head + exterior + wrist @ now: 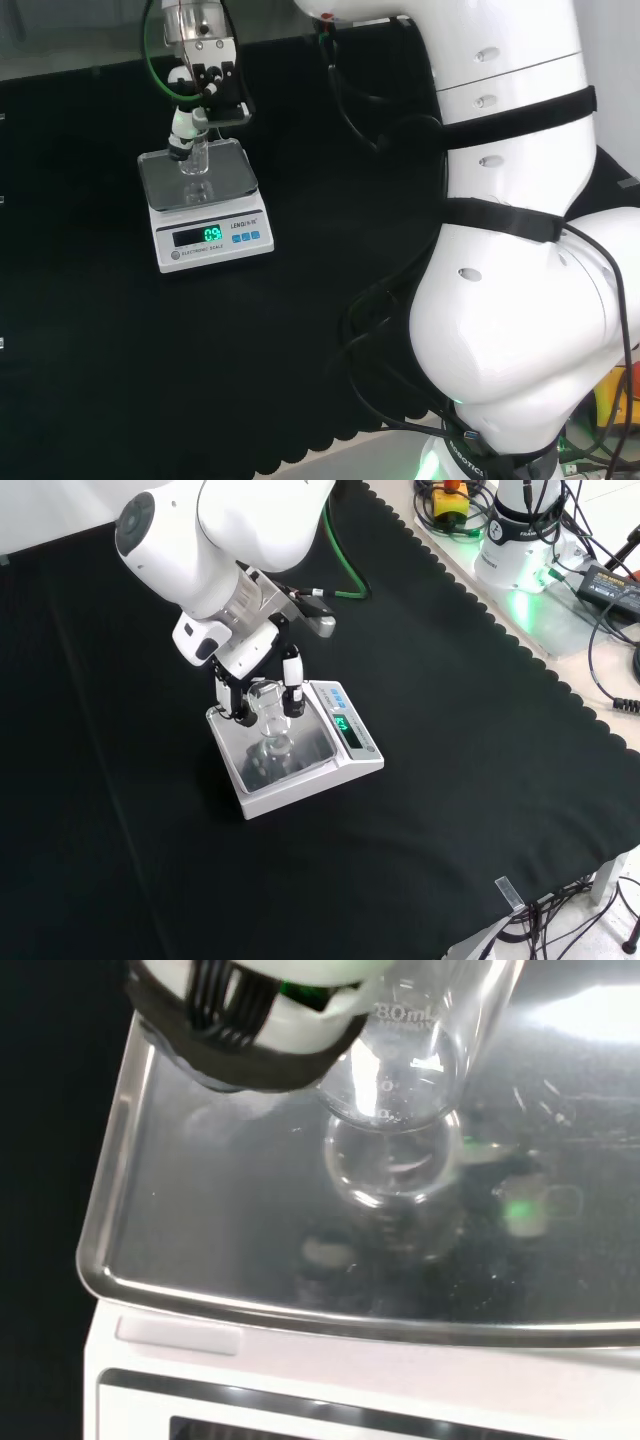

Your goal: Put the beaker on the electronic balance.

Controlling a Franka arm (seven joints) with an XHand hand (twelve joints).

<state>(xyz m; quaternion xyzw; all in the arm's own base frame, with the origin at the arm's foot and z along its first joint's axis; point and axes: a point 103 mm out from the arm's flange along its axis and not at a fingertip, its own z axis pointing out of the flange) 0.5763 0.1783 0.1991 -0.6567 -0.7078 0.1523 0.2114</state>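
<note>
On the near part of the desk in the front view lies bare black cloth and nothing else. Farther back sits the white balance, its green number display facing the right side of that view. Its shiny metal pan is on top — that is where things get weighed. Just over the pan is the beaker, a small clear glass cup standing straight up, so it will not tip or roll. From the wrist view, its round bottom looks to be just over the pan, not yet touching it. Above it is the hand, coming down from the big white arm. The fingers are curled close on both sides of the beaker's upper part, holding it — so it stays steady while it goes down. I think the job is nearly done, and the fingers only need to lower the beaker onto the pan and let go.
</note>
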